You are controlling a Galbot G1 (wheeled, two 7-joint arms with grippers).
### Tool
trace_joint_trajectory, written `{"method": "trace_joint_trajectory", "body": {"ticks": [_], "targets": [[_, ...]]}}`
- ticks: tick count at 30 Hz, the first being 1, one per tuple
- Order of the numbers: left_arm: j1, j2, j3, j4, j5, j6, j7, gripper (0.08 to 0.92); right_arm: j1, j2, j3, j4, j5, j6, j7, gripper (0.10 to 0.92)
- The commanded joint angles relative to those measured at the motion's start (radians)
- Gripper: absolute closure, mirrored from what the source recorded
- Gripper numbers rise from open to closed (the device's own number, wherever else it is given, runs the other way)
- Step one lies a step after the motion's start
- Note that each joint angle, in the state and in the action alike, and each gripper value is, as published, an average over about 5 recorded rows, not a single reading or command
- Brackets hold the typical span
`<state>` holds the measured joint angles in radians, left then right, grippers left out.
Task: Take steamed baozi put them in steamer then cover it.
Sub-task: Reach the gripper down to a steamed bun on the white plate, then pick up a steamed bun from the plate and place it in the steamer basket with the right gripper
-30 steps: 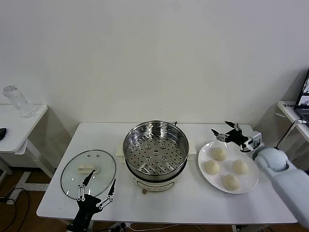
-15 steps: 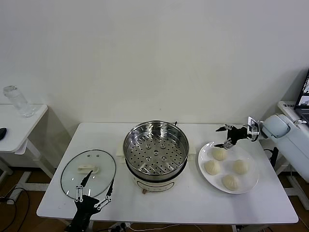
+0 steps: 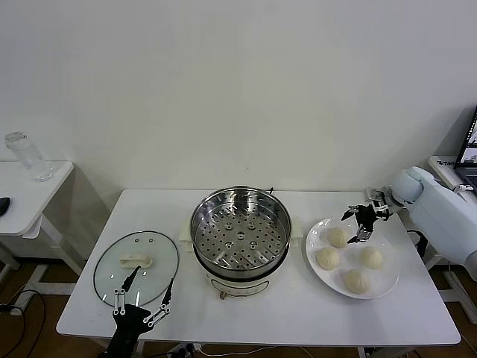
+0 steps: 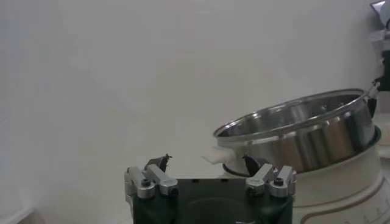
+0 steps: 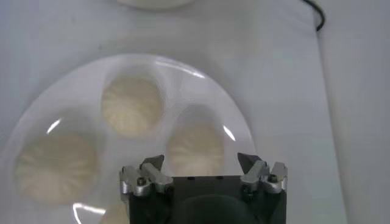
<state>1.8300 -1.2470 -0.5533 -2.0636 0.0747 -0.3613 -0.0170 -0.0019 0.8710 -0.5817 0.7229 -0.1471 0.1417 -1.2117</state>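
- Four round cream-white dough buns on a flat white plate
- Shiny round steel steamer pot (tray dotted with holes), white base
- Clear glass lid, cream handle

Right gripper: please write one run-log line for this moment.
right gripper open above plate | four baozi on plate | steamer empty | left gripper idle

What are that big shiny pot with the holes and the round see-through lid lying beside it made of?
The round shiny perforated pot looks like polished stainless steel: mirror-bright walls reflecting the room. The round clear lid appears to be glass, since the table shows through it, with a metal-looking rim and a cream, probably plastic, handle.
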Motion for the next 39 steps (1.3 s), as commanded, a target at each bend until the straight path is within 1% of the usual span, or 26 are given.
{"method": "trace_joint_trajectory", "body": {"ticks": [1,12,15,20,24,28,34,39], "targets": [[0.003,-0.003,-0.003,0.002,-0.003,-0.002,0.0,0.177,0.031,0.062,-0.024,-0.074,-0.098,0.03,-0.033,0.203],[-0.003,-0.006,0.001,0.013,-0.004,-0.005,-0.002,0.177,0.01,0.116,-0.007,-0.121,-0.137,0.057,0.011,0.205],[-0.003,-0.004,-0.003,0.011,-0.008,-0.005,-0.002,0.177,0.005,0.125,-0.007,-0.124,-0.139,0.059,0.021,0.227],[-0.003,-0.004,-0.007,0.009,-0.01,-0.005,-0.003,0.177,0.009,0.124,-0.013,-0.113,-0.147,0.068,0.025,0.286],[-0.003,-0.005,-0.004,0.009,-0.01,-0.005,-0.003,0.177,0.019,0.107,-0.028,-0.078,-0.151,0.087,0.025,0.297],[-0.006,-0.005,-0.002,0.009,-0.011,-0.004,-0.002,0.177,0.047,0.073,-0.053,-0.008,-0.146,0.123,0.025,0.3],[-0.01,-0.001,0.001,0.006,-0.015,-0.005,-0.002,0.177,0.209,-0.007,-0.186,0.226,-0.057,0.177,0.009,0.302],[-0.014,-0.002,0.009,0.001,-0.016,-0.006,-0.002,0.177,0.412,0.0,-0.334,0.382,0.018,0.264,0.007,0.319]]}}
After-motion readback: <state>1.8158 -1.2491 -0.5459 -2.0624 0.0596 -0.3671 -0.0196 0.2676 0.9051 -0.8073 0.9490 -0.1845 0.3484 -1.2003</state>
